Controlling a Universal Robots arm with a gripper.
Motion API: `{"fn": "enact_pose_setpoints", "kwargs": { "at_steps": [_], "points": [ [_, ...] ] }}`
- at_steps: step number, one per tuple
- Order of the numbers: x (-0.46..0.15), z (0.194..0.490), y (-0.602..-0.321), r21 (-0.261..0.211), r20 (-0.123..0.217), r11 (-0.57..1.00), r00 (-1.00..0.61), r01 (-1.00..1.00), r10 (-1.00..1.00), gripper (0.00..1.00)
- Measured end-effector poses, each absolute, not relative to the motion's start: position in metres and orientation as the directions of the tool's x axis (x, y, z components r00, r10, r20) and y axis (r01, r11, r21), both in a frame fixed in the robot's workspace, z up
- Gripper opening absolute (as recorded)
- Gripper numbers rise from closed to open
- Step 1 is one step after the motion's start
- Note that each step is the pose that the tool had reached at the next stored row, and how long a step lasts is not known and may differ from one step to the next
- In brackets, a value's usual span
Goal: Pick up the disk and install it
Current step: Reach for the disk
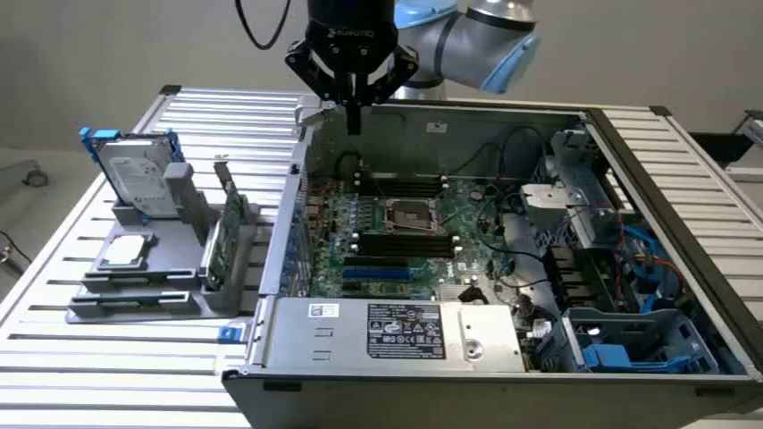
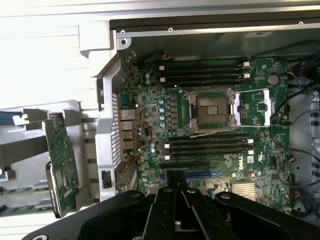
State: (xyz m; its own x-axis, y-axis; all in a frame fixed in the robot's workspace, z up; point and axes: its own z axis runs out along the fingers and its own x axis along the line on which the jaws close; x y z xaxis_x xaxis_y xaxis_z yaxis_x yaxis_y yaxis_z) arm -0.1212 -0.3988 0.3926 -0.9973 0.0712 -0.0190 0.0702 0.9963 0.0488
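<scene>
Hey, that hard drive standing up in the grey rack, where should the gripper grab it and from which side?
Probably best from above: pinch the hard drive by its free upper part, across its two flat faces. It stands on edge with its lower end in the grey rack, so the top is what is exposed. Stay between the tabs of its blue frame.

A slatted aluminium table point(image 1: 84, 366) carries an open computer case point(image 1: 281, 259) on the exterior view's right, with a grey plastic parts rack point(image 1: 131, 302) just beside it on the left.
</scene>
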Motion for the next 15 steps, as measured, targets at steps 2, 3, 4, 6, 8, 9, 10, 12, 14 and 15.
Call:
{"fn": "enact_pose_setpoints", "kwargs": {
  "at_steps": [2, 3, 4, 6, 8, 9, 10, 12, 14, 15],
  "points": [
    [-0.1212, 0.3926, -0.3988, 0.049, -0.019, 0.996, -0.997, 0.07, 0.071, 0.11],
    [-0.1212, 0.3926, -0.3988, 0.049, -0.019, 0.996, -0.997, 0.07, 0.071, 0.11],
    [-0.1212, 0.3926, -0.3988, 0.049, -0.019, 0.996, -0.997, 0.07, 0.071, 0.11],
    [-0.1212, 0.3926, -0.3988, 0.049, -0.019, 0.996, -0.997, 0.07, 0.071, 0.11],
    [-0.1212, 0.3926, -0.3988, 0.049, -0.019, 0.996, -0.997, 0.07, 0.071, 0.11],
    [-0.1212, 0.3926, -0.3988, 0.049, -0.019, 0.996, -0.997, 0.07, 0.071, 0.11],
    [-0.1212, 0.3926, -0.3988, 0.049, -0.019, 0.996, -0.997, 0.07, 0.071, 0.11],
    [-0.1212, 0.3926, -0.3988, 0.049, -0.019, 0.996, -0.997, 0.07, 0.071, 0.11],
    [-0.1216, 0.3926, -0.3988, 0.049, -0.019, 0.996, -0.997, 0.07, 0.071, 0.11],
    [-0.1246, 0.3927, -0.399, 0.049, -0.019, 0.996, -0.997, 0.07, 0.071, 0.11]
  ]
}}
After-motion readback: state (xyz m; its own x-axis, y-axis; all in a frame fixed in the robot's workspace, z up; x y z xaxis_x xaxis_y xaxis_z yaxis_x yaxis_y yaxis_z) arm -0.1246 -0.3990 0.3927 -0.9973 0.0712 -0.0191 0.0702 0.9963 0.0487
